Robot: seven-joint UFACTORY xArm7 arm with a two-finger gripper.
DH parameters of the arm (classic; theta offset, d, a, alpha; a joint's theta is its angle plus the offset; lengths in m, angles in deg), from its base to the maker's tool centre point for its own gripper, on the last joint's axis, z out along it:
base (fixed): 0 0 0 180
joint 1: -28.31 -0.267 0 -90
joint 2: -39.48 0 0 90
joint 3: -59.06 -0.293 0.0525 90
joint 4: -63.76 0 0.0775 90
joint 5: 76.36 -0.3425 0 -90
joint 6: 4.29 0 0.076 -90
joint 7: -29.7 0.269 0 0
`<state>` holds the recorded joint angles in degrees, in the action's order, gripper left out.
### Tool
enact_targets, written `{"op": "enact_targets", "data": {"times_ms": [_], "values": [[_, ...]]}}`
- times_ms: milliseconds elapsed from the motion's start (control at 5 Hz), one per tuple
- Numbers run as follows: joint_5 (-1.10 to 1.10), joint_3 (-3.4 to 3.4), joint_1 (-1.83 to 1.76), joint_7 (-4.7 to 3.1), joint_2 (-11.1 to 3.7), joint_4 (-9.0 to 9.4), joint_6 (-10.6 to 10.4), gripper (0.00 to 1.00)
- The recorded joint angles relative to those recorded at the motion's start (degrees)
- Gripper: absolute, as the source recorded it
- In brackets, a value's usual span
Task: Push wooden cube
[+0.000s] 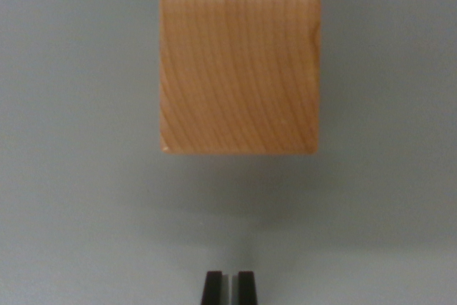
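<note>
Grey and smooth, the flat surface [71, 176] fills the whole wrist view, and nothing else is seen lying on it but one block. A wooden cube [239, 74] is seen in the upper middle of the picture, a little above the centre. Its top face is shown as a light brown square, and curved lines of wood grain are seen running across it. Its corners look a bit rounded. A soft dark shadow is cast on the surface below the cube and to its sides. At the very bottom edge of the picture, the gripper [228, 287] is seen as two small dark fingertips [212, 287] standing side by side. Only a thin light gap is left between them, so the fingers are brought almost together, and nothing is held in that gap. The gripper is placed straight below the cube in the view, well apart from it, and the cube is not touched by it.
</note>
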<state>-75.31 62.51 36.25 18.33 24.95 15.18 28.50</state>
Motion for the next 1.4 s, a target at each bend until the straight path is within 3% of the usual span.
{"op": "enact_targets", "data": {"times_ms": [800,1200,1400], "values": [[-0.01,-0.01,-0.01,0.02,-0.18,-0.29,0.11,1.0],[-0.03,-0.04,-0.04,0.07,-0.69,-1.11,0.42,1.0],[-0.05,-0.09,-0.08,0.14,-1.49,-2.4,0.91,1.0]]}}
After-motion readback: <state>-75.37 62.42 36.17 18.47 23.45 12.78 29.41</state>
